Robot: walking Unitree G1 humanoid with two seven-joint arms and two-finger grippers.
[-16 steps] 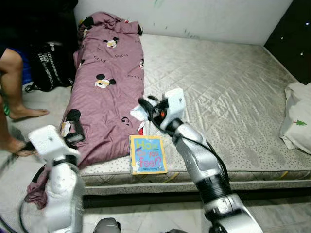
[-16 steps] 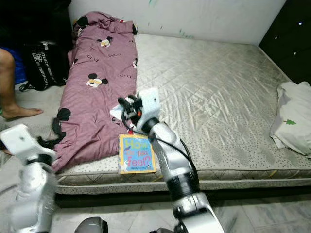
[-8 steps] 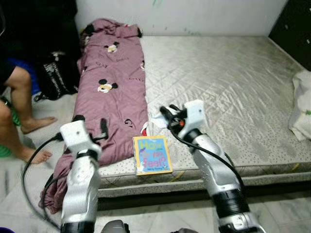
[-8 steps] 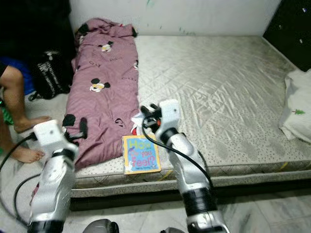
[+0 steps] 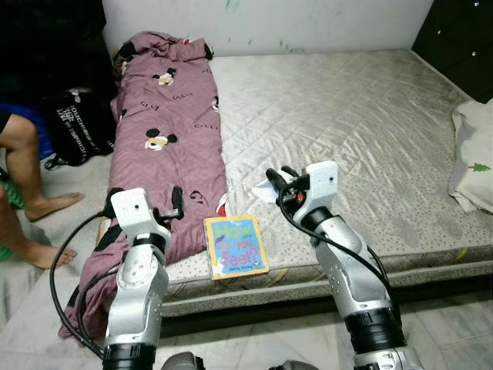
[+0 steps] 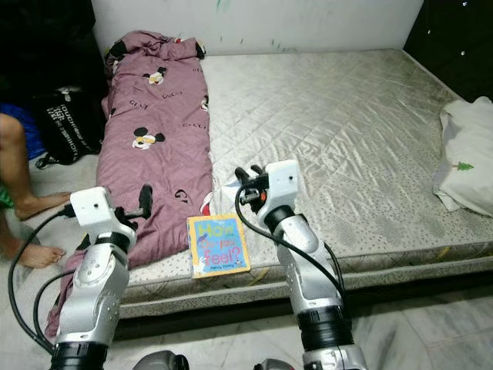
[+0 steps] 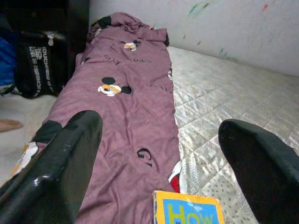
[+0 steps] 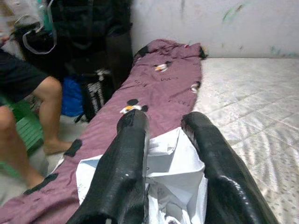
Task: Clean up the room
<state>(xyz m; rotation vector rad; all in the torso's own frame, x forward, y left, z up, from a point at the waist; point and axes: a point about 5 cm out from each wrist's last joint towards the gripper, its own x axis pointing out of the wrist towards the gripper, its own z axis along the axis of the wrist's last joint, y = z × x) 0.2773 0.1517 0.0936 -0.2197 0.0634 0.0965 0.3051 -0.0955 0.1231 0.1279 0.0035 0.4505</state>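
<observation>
Head stereo pair looks forward and down from above the bed's [image 5: 362, 123] near edge, both eyes sharing the mattress, purple blanket [image 5: 166, 146] and book [image 5: 236, 245]. Left wrist camera sits low over the blanket, facing along it toward the wall [image 7: 224, 28]. Right wrist camera, close above white paper [image 8: 175, 179], faces the same blanket and wall.

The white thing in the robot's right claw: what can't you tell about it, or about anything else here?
- White thing: crumpled between the right gripper's fingers; paper or plastic, unclear.
- Book: small cover print unreadable in the eye views; cut off in the left wrist view.
- Person: cut off by the picture's edge.
</observation>
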